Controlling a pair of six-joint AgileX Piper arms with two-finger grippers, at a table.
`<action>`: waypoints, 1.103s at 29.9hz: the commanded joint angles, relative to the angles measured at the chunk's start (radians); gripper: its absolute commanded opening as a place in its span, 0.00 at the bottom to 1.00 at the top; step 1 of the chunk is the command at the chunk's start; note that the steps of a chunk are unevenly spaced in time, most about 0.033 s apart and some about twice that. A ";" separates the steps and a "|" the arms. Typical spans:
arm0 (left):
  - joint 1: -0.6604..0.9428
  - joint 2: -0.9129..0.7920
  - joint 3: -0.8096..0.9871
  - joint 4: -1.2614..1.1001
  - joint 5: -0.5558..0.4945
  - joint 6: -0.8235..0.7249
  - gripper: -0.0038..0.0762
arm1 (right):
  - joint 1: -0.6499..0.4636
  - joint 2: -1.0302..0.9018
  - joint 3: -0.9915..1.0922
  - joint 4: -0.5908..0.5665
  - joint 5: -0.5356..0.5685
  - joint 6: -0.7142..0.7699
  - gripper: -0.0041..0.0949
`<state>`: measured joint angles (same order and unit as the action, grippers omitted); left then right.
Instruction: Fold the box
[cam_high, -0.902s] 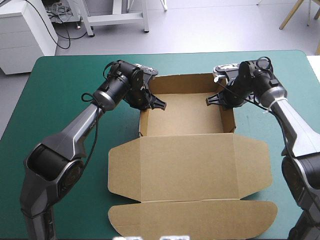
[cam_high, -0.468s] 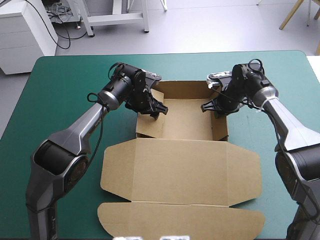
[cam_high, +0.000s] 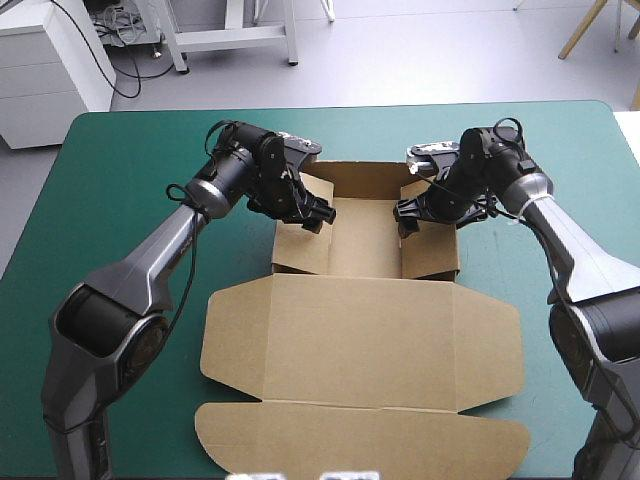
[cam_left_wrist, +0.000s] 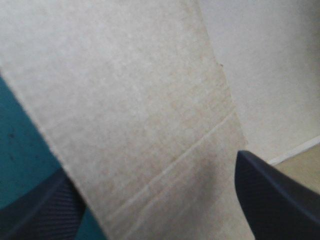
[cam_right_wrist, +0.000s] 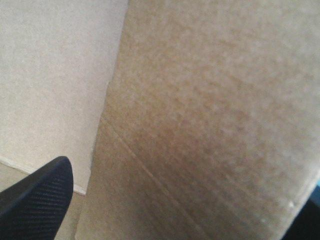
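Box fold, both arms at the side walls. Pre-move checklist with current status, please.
1. Fingers of the left gripper straddle the left side wall of the brown cardboard box: ok.
2. Fingers of the right gripper straddle the right side wall: ok.
3. Both grippers clamped on their walls: not ok. Both wrist views show the fingers standing apart.
4. Side walls folded fully home: not ok, both lean inward.
5. The far wall raised: ok.
6. The flat lid panel lies on the teal-green table cover, clear of both arms: ok.
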<state>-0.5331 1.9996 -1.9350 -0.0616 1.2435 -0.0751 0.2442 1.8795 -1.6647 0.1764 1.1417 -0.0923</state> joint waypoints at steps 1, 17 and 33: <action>0.000 -0.120 -0.032 -0.011 0.003 0.025 0.76 | 0.000 -0.082 -0.032 0.007 -0.037 -0.005 0.95; 0.000 -0.448 -0.032 0.062 0.051 0.144 0.24 | -0.035 -0.367 -0.032 -0.090 -0.087 -0.011 0.95; 0.000 -0.817 0.260 0.039 0.051 0.190 0.04 | -0.050 -0.429 0.037 -0.080 -0.092 0.049 0.95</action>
<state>-0.5331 1.2643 -1.7719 0.0070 1.2486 0.1154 0.2004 1.4715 -1.6336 0.0895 1.1119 -0.0611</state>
